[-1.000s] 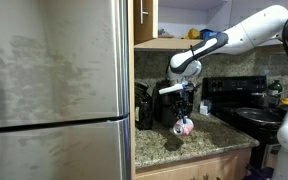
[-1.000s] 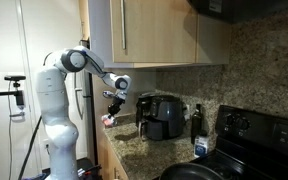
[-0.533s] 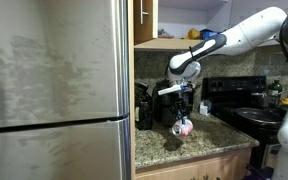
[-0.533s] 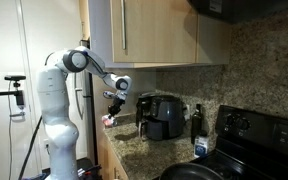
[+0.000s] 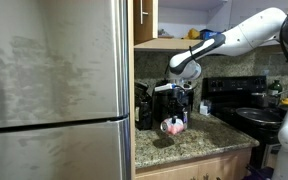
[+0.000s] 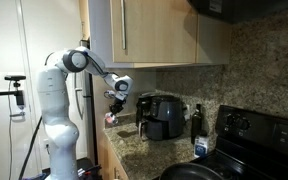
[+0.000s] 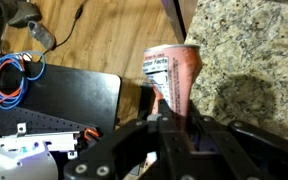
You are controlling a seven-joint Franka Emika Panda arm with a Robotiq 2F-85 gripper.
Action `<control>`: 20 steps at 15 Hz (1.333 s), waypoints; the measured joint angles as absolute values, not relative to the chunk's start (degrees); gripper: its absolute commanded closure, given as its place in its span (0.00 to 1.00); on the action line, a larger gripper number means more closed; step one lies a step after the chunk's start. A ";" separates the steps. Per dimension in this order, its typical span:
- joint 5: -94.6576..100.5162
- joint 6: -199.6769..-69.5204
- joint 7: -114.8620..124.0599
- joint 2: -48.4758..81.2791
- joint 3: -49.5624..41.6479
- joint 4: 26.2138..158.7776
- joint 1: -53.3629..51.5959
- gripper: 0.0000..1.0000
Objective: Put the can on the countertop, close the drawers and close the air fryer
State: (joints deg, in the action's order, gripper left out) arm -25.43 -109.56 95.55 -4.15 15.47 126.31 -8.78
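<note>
The step in hand is the first one: setting down the small squat pinkish-red can with a pale end [image 5: 171, 127], which hangs in the air just above the speckled beige-brown granite countertop [image 5: 206, 140] and does not touch it. The Robotiq gripper on the white arm [image 5: 173, 116] points downward and is clamped on the can; in the wrist view its fingers [image 7: 152, 118] press against the can's [image 7: 171, 72] lower sides. That view also shows the can close to the countertop's [image 7: 254, 40] front edge, with its shadow falling on the granite and with floor and cables beyond the edge. In an exterior view the can [image 6: 110, 117] and gripper [image 6: 112, 109] hover over the near end of the countertop [image 6: 134, 150], well apart from the black rounded egg-shaped air fryer [image 6: 164, 117] standing farther along it. The next move probably calls for carrying the can a little inward from the countertop's edge, lowering it until its base rests flat, then spreading the fingers and lifting straight up. The light tan wooden drawers below the countertop [image 5: 199, 170] and the air fryer would follow; whether they stand open cannot be told here.
</note>
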 measured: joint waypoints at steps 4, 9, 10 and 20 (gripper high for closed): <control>-26.23 -110.24 96.00 -4.15 15.36 126.56 -8.83 0.95; -20.83 -116.98 101.97 3.16 14.27 125.90 -8.84 0.95; -19.47 -118.46 103.23 5.32 13.88 125.50 -8.87 0.95; -15.49 -124.59 108.88 13.24 10.45 121.52 -10.35 0.35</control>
State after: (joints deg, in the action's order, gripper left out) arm -15.49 -124.59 108.88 13.24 10.45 121.52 -10.35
